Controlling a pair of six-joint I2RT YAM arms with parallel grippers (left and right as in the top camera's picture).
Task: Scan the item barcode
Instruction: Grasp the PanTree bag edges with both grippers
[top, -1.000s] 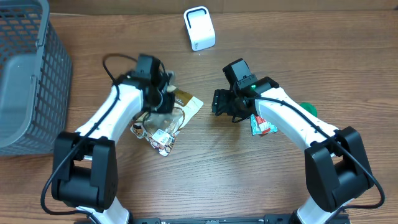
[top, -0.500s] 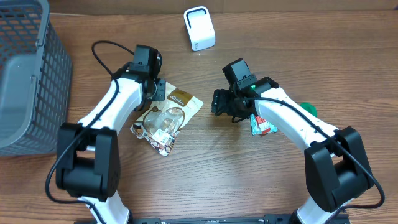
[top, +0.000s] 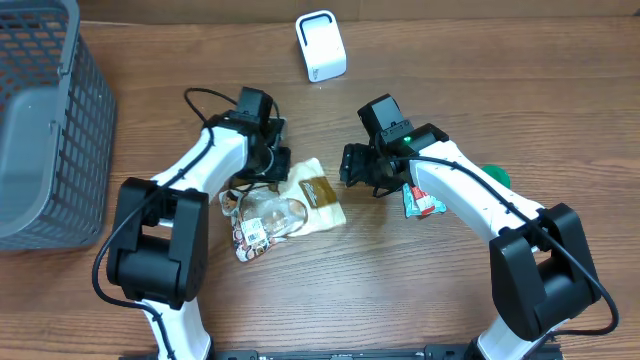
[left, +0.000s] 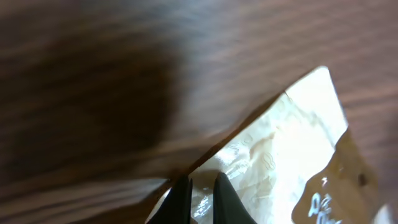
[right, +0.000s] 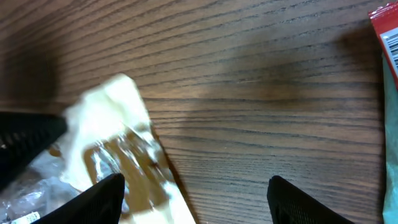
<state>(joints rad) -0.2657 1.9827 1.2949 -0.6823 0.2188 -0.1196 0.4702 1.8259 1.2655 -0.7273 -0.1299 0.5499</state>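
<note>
1. Tan-and-clear snack pouch (top: 290, 200) lies flat on the table (top: 520, 90), its far-left edge pushed by the clenched left gripper (left: 202, 190), probably so it can be scanned.
2. White scanner (top: 320, 45) stands farther back, well apart from the pouch.
3. Right gripper (right: 196, 196) hangs released and empty, just right of the pouch.

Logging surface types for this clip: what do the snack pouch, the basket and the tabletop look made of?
Snack pouch: thin plastic film, partly clear, glossy, crinkled with glare. Basket: probably moulded grey plastic, matte, open grid walls. Tabletop: wood or wood-look laminate; grain lines show, low sheen.
</note>
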